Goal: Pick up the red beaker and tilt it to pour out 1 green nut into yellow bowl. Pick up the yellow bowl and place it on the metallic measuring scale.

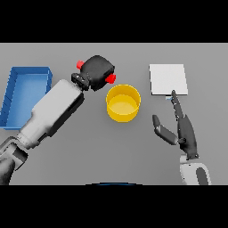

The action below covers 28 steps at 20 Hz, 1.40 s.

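Observation:
My left hand [98, 68] hovers at the back centre, just left of and behind the yellow bowl [123, 103]. Its fingers are curled round the red beaker [110, 79], of which only small red parts show at either side of the hand. The bowl stands upright on the table; I cannot see a green nut in it or in the beaker. The metallic measuring scale [168, 79] is a pale square plate at the back right. My right hand [183, 127] hovers open above the table right of the bowl, its longest finger pointing at the scale's near edge.
A blue tray [13, 95] lies at the left edge of the grey table [102, 151], beside my left forearm.

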Each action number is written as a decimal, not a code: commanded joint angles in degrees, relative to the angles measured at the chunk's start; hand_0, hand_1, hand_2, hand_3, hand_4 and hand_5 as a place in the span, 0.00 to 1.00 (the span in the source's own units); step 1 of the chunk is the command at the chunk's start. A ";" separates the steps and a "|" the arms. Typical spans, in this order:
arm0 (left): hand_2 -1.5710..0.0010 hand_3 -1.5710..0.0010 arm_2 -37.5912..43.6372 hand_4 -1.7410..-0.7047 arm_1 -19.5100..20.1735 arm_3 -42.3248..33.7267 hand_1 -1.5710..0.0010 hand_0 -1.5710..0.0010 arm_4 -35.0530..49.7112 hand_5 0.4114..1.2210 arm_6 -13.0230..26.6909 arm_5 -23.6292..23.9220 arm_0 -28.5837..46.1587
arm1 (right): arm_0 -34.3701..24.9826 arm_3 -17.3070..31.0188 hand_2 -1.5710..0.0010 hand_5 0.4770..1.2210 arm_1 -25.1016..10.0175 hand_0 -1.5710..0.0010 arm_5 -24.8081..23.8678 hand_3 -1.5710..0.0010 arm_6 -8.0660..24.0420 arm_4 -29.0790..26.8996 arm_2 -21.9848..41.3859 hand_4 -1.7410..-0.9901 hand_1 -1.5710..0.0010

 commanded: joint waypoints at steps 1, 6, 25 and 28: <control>0.00 0.00 -1.68 0.15 0.06 1.06 0.00 0.00 -1.37 0.99 -0.39 -1.01 -1.25 | 0.73 0.21 1.00 0.27 -0.18 1.00 0.14 1.00 -1.06 -0.16 -0.11 0.90 1.00; 0.00 0.00 -9.28 0.05 -0.63 6.52 0.00 0.00 -7.03 1.00 -1.63 -4.20 -7.24 | 0.62 0.50 1.00 0.28 0.21 1.00 0.52 1.00 -0.09 -0.02 0.45 0.90 1.00; 0.00 0.00 -26.79 0.01 -4.92 13.56 0.00 0.00 -25.93 1.00 -4.20 -3.97 -16.66 | -0.54 0.74 1.00 0.27 0.80 1.00 -0.53 1.00 -1.16 0.99 0.77 0.89 1.00; 0.00 0.00 -29.80 0.01 -6.75 15.54 0.00 0.00 -28.51 1.00 -6.35 -5.96 -19.20 | 0.42 1.00 1.00 0.26 0.68 1.00 -0.94 1.00 -1.24 1.53 0.72 0.91 1.00</control>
